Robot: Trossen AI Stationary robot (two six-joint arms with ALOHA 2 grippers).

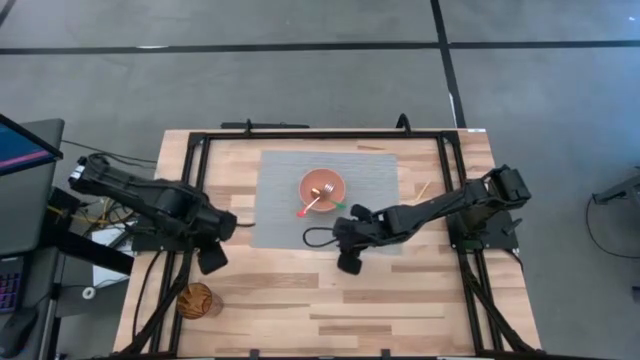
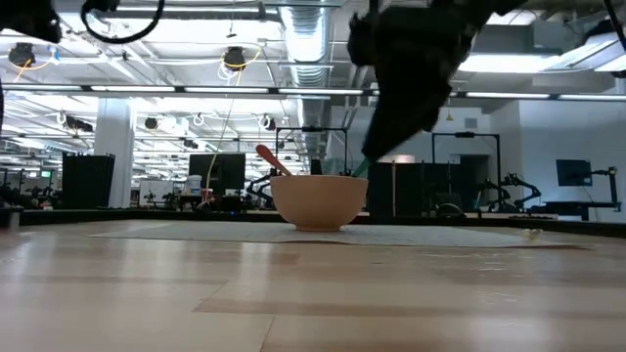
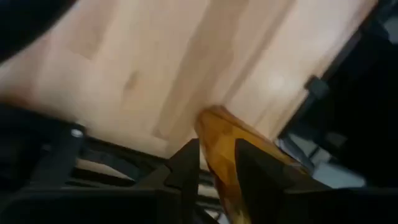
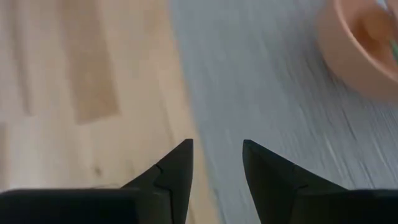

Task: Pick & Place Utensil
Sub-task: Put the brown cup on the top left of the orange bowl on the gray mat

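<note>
A salmon bowl (image 1: 322, 186) stands on a grey placemat (image 1: 285, 200) and holds a light fork (image 1: 320, 195). A red handle (image 1: 300, 211) and a green handle (image 1: 340, 205) stick out over its rim. In the low view the bowl (image 2: 319, 201) shows the red handle (image 2: 267, 157) leaning out. My right gripper (image 1: 350, 262) hangs open over the placemat's near edge, short of the bowl (image 4: 364, 50); its own view shows the gap (image 4: 217, 168) with nothing in it. My left gripper (image 1: 212, 258) is open near the table's left side. An amber wooden cup (image 3: 217, 149) shows beyond its fingers.
The wooden cup (image 1: 195, 300) stands near the table's near-left corner. A black frame (image 1: 200, 150) runs along the table's left, far and right sides. A thin light stick (image 1: 422, 188) lies right of the placemat. Bare wood lies along the near side.
</note>
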